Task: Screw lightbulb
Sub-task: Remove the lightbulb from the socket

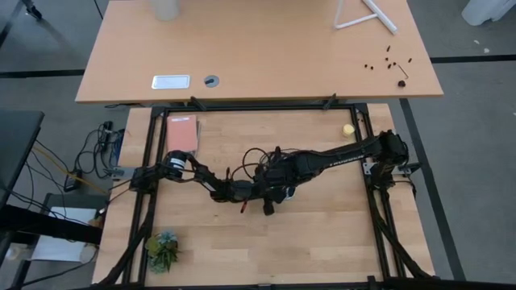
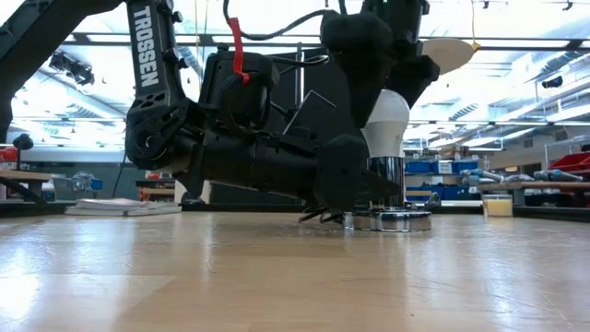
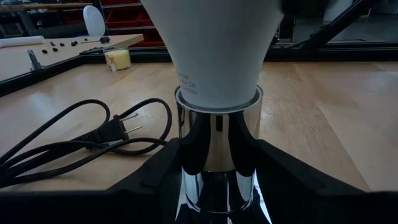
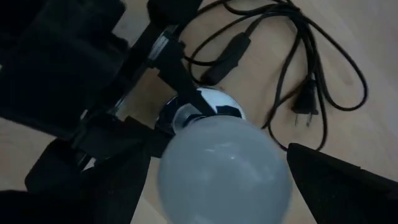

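Observation:
The white lightbulb (image 2: 387,118) stands upright, base down, in the neck of a shiny chrome socket (image 2: 385,180). The socket's round disc (image 2: 387,221) rests on the wooden table, mid-table. My left gripper (image 3: 217,168) lies low and level, shut on the socket's chrome column. My right gripper (image 4: 222,177) comes down from above, its fingers on either side of the frosted globe (image 4: 224,168). In the high view both arms meet over the socket (image 1: 272,187), which they hide. My left gripper pinches the socket's chrome column (image 3: 217,152) between its two fingers (image 3: 163,169), just below the bulb's neck. The fingers come in level, close above the table. The socket stands upright with its disc on the table. My right gripper has the bulb's globe (image 4: 186,155) between its two fingers (image 4: 109,196), one at each side. The fingers point down from above. The bulb stands upright with its base in the socket.
The socket's black cord and plug (image 3: 118,127) lie coiled on the table beside it. A yellow candle (image 1: 348,129) sits at the far right, a pink book (image 1: 182,133) at the far left, a small plant (image 1: 164,248) at the near left.

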Tool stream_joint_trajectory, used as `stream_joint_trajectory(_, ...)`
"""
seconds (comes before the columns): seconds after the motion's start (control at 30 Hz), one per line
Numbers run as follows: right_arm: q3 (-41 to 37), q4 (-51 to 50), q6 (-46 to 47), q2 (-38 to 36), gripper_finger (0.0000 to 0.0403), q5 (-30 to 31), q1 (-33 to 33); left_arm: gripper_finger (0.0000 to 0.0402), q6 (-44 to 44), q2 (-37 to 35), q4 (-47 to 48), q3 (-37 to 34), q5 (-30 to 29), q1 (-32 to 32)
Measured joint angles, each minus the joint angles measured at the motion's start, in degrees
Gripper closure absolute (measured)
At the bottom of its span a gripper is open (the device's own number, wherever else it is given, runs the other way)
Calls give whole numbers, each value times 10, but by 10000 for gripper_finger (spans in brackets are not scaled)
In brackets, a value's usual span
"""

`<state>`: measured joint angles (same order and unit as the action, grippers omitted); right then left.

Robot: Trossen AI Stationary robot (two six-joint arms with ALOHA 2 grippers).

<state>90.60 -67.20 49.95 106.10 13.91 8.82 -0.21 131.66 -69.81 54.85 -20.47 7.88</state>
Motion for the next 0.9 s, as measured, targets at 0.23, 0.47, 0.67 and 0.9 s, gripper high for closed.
stream_joint_trajectory(0.23, 0, 2, -2, 14, 11, 0, 0, 219, 0, 0, 0, 0, 0, 0)
stream_joint_trajectory(0.47, -18, -12, 6, 17, 21, 0, -5, 219, 0, 0, 3, 0, 0, 0)
stream_joint_trajectory(0.67, -29, -3, -34, 17, 53, -20, -12, 219, -2, 0, 2, 0, 0, 0)
stream_joint_trajectory(0.9, -29, 21, -153, 17, 114, -70, -24, 219, -1, 0, 0, 0, 0, 0)
